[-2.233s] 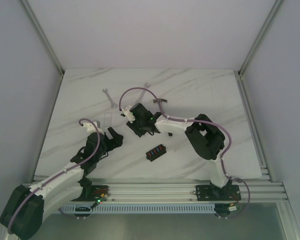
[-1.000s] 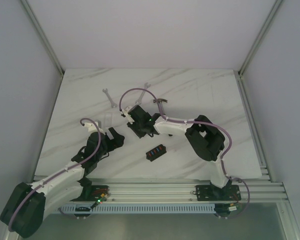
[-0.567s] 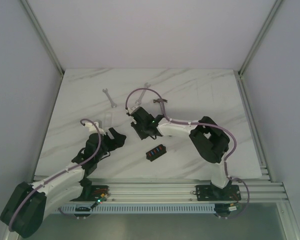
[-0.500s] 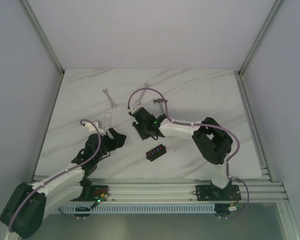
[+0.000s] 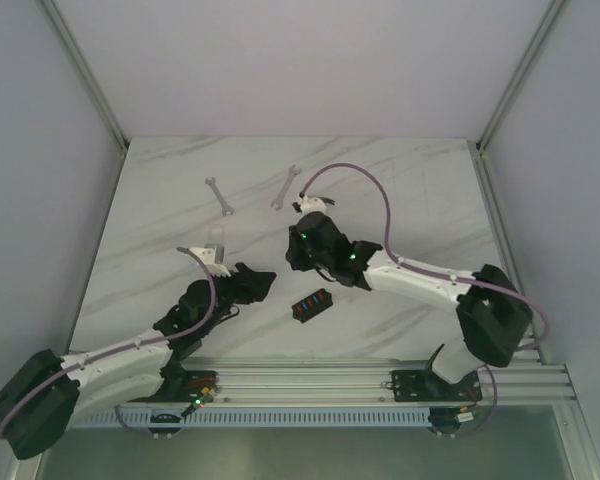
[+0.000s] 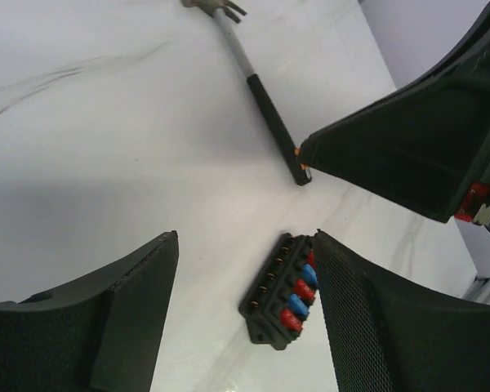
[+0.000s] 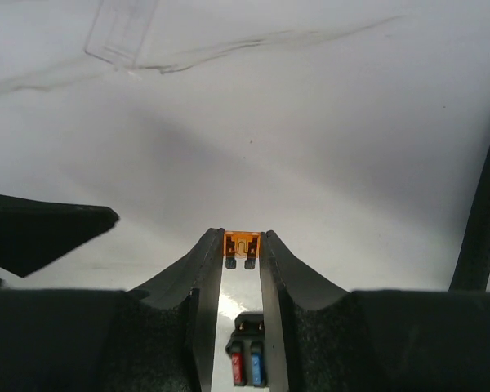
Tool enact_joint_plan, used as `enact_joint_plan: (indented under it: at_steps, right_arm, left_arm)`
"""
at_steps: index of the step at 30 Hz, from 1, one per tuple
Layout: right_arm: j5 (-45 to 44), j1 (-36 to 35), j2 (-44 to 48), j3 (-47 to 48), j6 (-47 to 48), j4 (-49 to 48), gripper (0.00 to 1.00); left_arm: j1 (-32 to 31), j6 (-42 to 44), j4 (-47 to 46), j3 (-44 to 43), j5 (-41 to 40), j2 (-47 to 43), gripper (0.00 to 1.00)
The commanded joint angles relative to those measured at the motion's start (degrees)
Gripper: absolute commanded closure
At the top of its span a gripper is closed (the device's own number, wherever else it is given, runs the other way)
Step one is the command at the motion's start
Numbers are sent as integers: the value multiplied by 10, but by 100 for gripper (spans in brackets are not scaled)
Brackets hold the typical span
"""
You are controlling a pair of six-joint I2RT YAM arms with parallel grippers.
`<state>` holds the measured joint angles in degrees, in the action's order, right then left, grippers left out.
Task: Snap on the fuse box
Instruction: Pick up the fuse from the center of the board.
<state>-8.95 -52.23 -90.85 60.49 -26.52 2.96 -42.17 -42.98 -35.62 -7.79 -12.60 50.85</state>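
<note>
1. The right pincer [image 7: 243,235] is closed narrowly on a small orange fuse [image 7: 243,245], held only at the fingertips. With so shallow a hold, the fuse could twist or pop out when pressed down
2. The fuse box [image 5: 313,304] lies flat on the table [image 5: 410,190], toward the near side and between the two arms, and neither arm touches it. In the right wrist view its end shows just below the held fuse. Nothing braces the box, so an off-centre push from above may tip it or slide it across the smooth top
3. The left pincer [image 6: 245,243] stands wide open and empty, low beside the box. If it closes in from this slant, one finger may strike the coloured fuses or shove the box away before the other finger meets it
4. Both pincers are near each other around the box and could collide if they go in together
5. A clear plastic piece [image 5: 216,236], likely the cover, lies well apart to the left. Pressed on crooked, or over an unseated fuse, it would probably not latch
6. The hammer [image 6: 261,98] lies near the box, where the right arm could knock it
</note>
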Motion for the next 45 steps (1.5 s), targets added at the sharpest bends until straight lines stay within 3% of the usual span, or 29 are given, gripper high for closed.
enact_joint_plan:
  at_steps: [1, 8, 17, 28, 45]
  right_arm:
    - [-30, -1, 61, -43, -65, -61, 84]
    - [-36, -5, 120, -90, -98, -99, 84]
    - [-50, -8, 155, -121, -113, -115, 84]
    - [-52, -9, 180, -146, -125, -131, 84]
    - [-26, -8, 192, -172, -152, -146, 84]
  left_arm:
    - [-47, 31, -66, -21, -67, 17, 25]
    - [-95, 49, -135, -59, -93, 96, 31]
    - [-128, 85, -158, -133, -80, 176, 38]
    - [-130, 75, -160, -143, -101, 193, 62]
    - [-134, 88, -171, -154, -94, 210, 78]
